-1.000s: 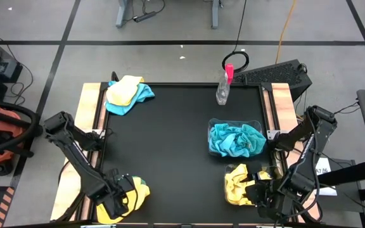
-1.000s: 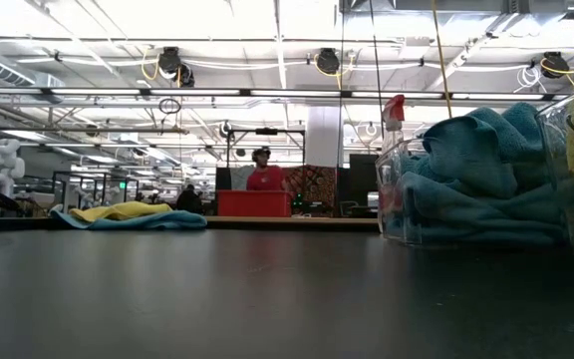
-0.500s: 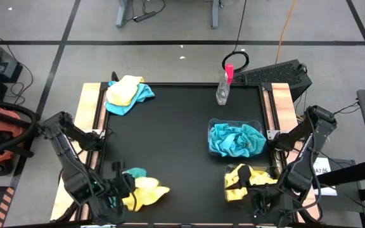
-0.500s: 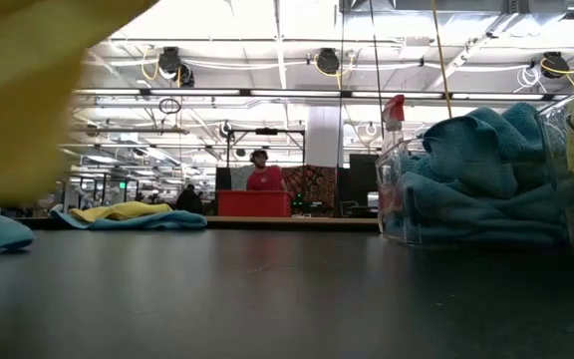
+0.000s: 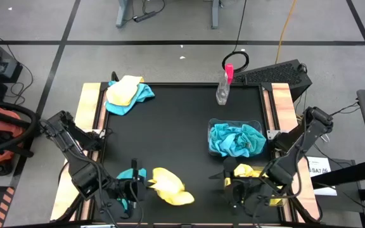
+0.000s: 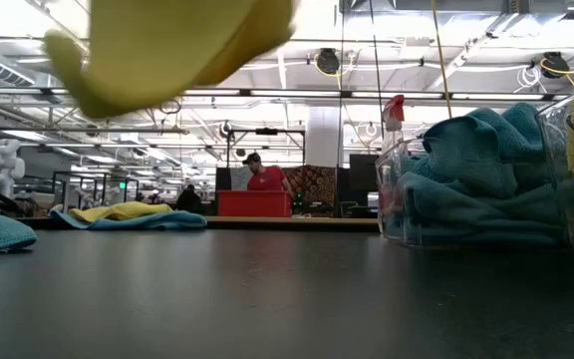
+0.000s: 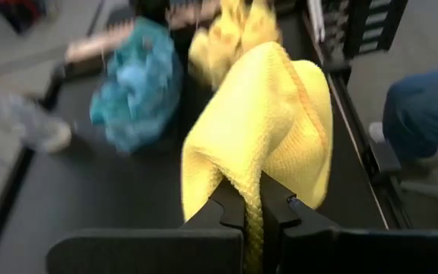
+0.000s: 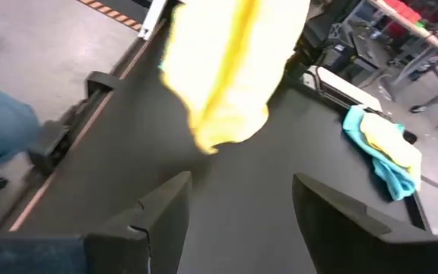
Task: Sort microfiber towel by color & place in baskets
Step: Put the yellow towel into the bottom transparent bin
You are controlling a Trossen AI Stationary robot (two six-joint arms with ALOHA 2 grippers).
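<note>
My left tool (image 5: 143, 185) clamps a crumpled yellow microfiber towel (image 5: 172, 187) above the black desk (image 5: 176, 126), while my right tool (image 5: 233, 189), fingers spread and empty, waits beside the clear plastic basket of yellow towels (image 5: 249, 172).

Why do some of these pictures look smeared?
Left wrist view: the yellow towel pinched in the left gripper is sharp, the table behind it streaked. Right wrist view: the same towel is a soft yellow smear. Low view: it hangs blurred at the top, ceiling lights glaring behind.

Towels (image 5: 236, 140) in basket (image 5: 235, 122) (right side)
</note>
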